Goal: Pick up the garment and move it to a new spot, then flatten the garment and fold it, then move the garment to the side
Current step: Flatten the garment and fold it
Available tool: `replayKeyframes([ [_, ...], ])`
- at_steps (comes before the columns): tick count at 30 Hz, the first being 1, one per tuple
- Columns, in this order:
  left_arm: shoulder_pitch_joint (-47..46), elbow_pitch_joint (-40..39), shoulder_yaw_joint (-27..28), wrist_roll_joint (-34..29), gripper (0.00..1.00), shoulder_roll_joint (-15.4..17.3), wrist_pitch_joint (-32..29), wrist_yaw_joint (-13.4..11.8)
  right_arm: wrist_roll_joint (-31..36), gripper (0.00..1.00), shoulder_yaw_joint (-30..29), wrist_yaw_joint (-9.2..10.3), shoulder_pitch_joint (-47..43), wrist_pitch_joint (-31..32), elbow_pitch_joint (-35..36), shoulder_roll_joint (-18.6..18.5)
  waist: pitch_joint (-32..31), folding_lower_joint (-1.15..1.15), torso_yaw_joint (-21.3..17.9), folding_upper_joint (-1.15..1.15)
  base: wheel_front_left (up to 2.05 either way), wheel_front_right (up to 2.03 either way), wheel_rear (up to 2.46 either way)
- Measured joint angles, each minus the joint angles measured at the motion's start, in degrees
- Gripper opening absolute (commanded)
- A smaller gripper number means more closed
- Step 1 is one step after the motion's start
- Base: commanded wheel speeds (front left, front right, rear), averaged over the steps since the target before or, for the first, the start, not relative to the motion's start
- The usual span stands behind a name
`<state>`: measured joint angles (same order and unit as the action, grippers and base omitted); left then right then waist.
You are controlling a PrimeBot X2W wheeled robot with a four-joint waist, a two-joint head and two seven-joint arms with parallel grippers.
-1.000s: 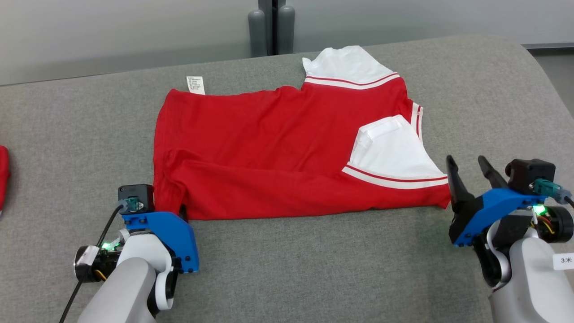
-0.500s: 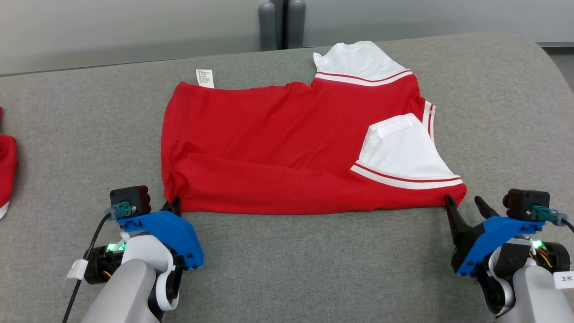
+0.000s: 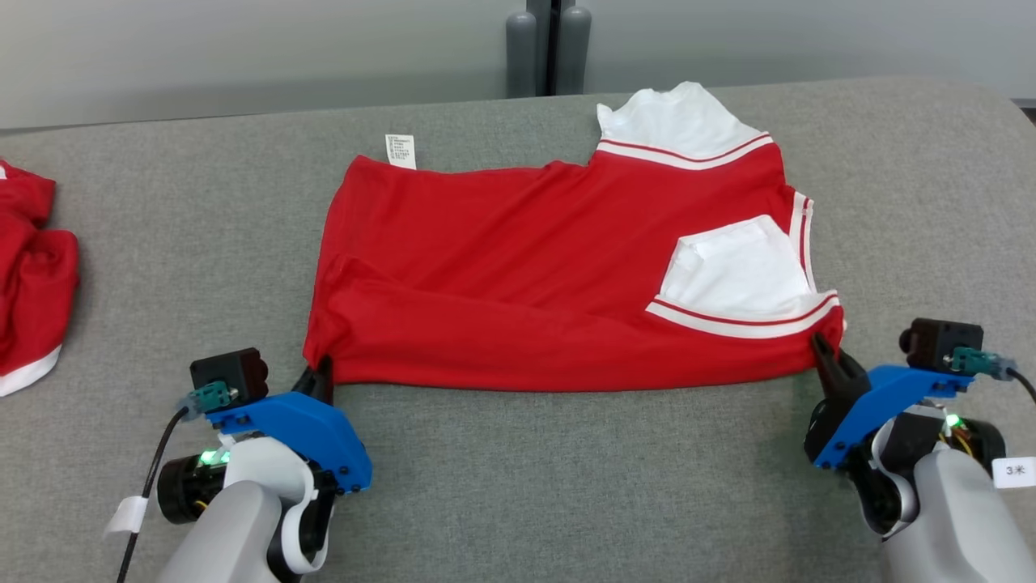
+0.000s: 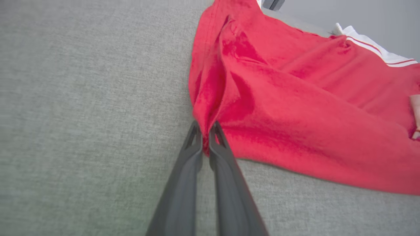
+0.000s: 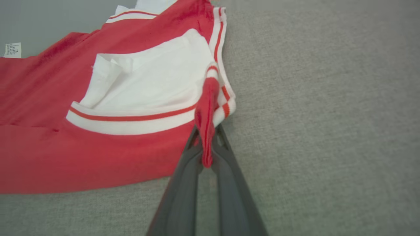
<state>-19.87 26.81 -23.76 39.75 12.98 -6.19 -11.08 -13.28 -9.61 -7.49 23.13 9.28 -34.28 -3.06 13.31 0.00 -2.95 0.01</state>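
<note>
Left pincer (image 3: 322, 369) and right pincer (image 3: 820, 345), open 1 second ago, are now clamping the 2 nearest corners of the red T-shirt (image 3: 526, 267) for folding.

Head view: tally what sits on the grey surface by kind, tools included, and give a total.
Red garments: 2, the spread garment and a crumpled garment at the left edge.
Tools: 2, left tool and right tool, each pinching a near corner.
Total: 4.

I've shut the left gripper (image 3: 321, 374) on the near-left corner of the red T-shirt (image 3: 518, 267); right gripper (image 3: 822, 346) came in, now pinches the near-right corner; head camera swung left
</note>
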Motion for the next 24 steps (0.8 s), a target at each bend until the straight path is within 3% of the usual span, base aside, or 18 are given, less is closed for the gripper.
replayKeyframes([
  [5, 1.5, -3.0, 0.1, -0.3, 0.0, 1.1, 1.3, 0.4, -1.0, 0.0, 0.5, 0.0, -0.5, -0.7, 3.6, -2.4, -1.4, 0.0, 0.6, 0.0, 0.0, 0.0, 0.0],
  [11, 7.7, -10.1, -0.8, 1.3, 0.0, 2.8, -0.6, 1.5, -4.3, 0.0, 1.1, 0.0, -8.9, 1.7, 13.5, -5.0, -3.2, 0.0, 1.1, 0.0, 0.0, 0.0, 0.0],
  [18, 17.7, -18.4, -1.0, 3.7, 0.0, 5.1, -4.1, -0.5, -5.5, 0.0, -1.1, 0.0, -22.7, 5.4, 24.4, -3.0, -4.2, -0.01, 1.4, 0.0, 0.0, 0.0, 0.0],
  [23, 21.1, -19.3, -1.1, 4.0, 0.0, 5.8, -4.8, -2.2, -5.0, 0.0, -3.3, -0.01, -26.6, 6.1, 26.3, -0.9, -4.8, -0.01, 1.4, -0.01, 0.0, 0.0, 0.0],
  [24, 21.2, -19.1, -1.2, 3.7, 0.05, 5.9, -4.8, -2.7, -5.1, 0.0, -3.4, -0.01, -26.9, 6.3, 26.3, -0.7, -5.0, -0.01, 1.4, -0.01, 0.0, 0.0, 0.0],
])
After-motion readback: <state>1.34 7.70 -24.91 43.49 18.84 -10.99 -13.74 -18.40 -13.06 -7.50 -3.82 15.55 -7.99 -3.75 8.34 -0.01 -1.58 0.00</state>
